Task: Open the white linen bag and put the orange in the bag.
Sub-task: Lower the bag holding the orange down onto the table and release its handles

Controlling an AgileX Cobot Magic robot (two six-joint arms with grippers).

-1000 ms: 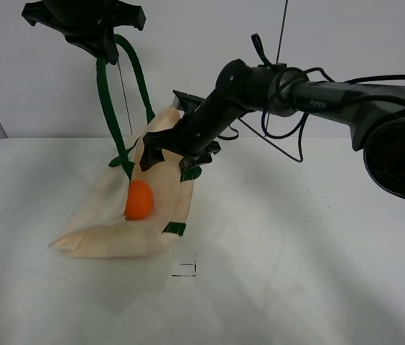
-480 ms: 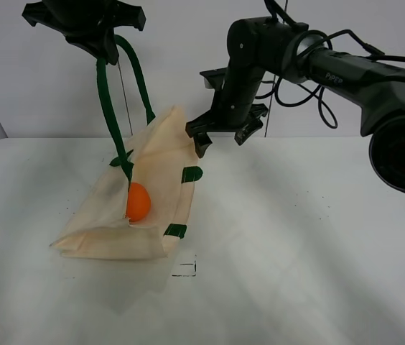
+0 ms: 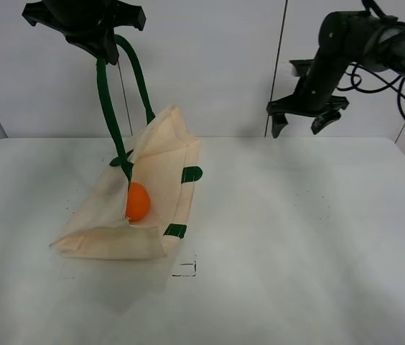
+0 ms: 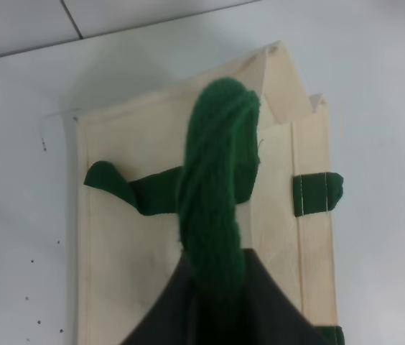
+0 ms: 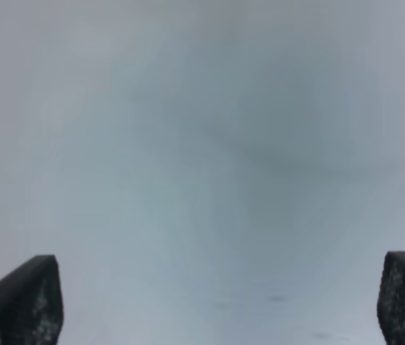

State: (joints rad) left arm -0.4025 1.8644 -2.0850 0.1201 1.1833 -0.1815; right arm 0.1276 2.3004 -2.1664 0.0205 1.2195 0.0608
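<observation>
The white linen bag lies on the table at the left, its mouth held up and open by its dark green strap handle. My left gripper is high above the bag, shut on that handle; the left wrist view shows the green strap running from the jaws down to the bag. The orange sits inside the open bag. My right gripper is open and empty, high over the table's back right, far from the bag; its fingertips show wide apart over bare table.
The white table spreads to the right and front of the bag. A small black square mark is on the table just in front of the bag. A pale wall stands behind the table.
My right gripper has drawn away from the bag's mouth, swinging to the right. The orange stays in the bag. The left gripper has not moved.
</observation>
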